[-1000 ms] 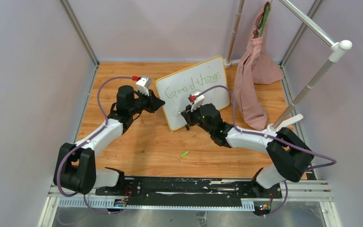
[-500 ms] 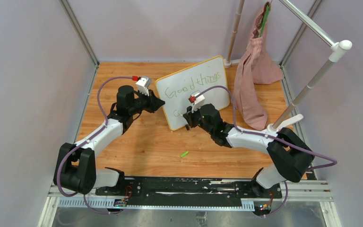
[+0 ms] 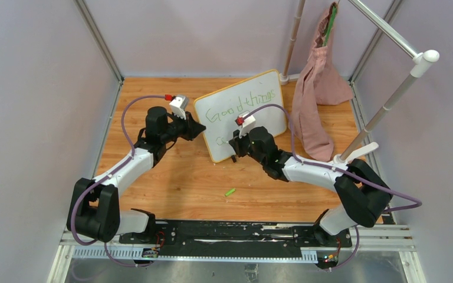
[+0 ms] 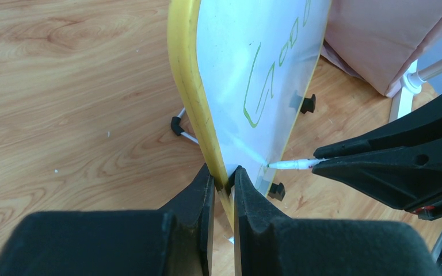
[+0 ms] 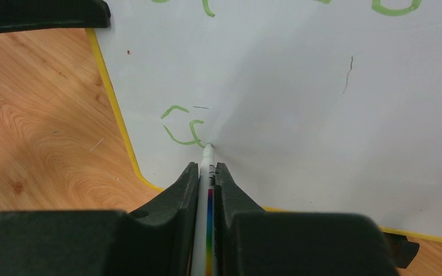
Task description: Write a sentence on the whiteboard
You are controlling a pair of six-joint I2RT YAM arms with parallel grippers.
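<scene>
Grained wood tabletop (image 3: 177,177), glossy rounded yellow-framed whiteboard (image 3: 268,121), slim white marker (image 5: 207,167)

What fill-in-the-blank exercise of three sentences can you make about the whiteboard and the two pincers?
1. The left pincer is shut on the whiteboard at its ___ frame.
2. The marker in the right pincer writes in ___ ink.
3. The top line on the whiteboard begins with the word ___.
Missing words: yellow; green; Good.
</scene>
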